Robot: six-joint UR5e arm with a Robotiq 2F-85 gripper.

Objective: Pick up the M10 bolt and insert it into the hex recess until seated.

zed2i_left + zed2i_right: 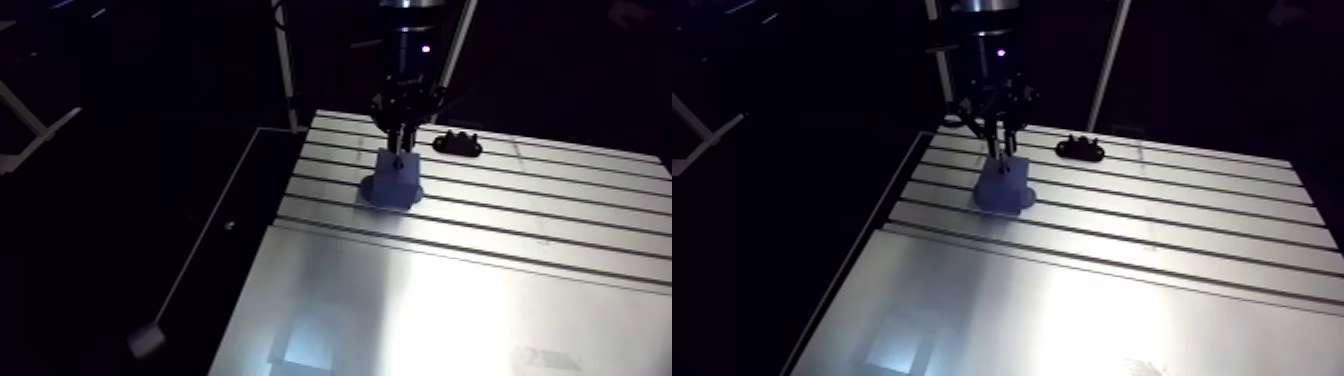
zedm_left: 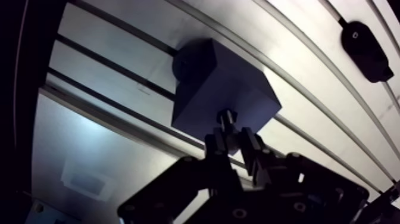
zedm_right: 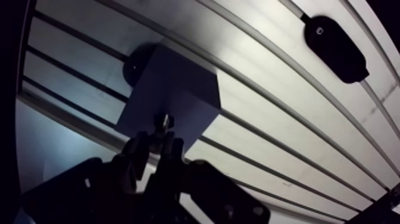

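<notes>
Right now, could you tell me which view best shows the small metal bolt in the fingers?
The wrist view: the small metal bolt protrudes between the fingers, over the dark blue block. In the arm view it is barely visible.

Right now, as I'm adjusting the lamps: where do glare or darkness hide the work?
Arm view: glare whitens the near table, while the end effector is a dark silhouette. Wrist view: the block is evenly dark, showing no surface detail; the bolt in the end effector catches light; the slots look curved.
</notes>
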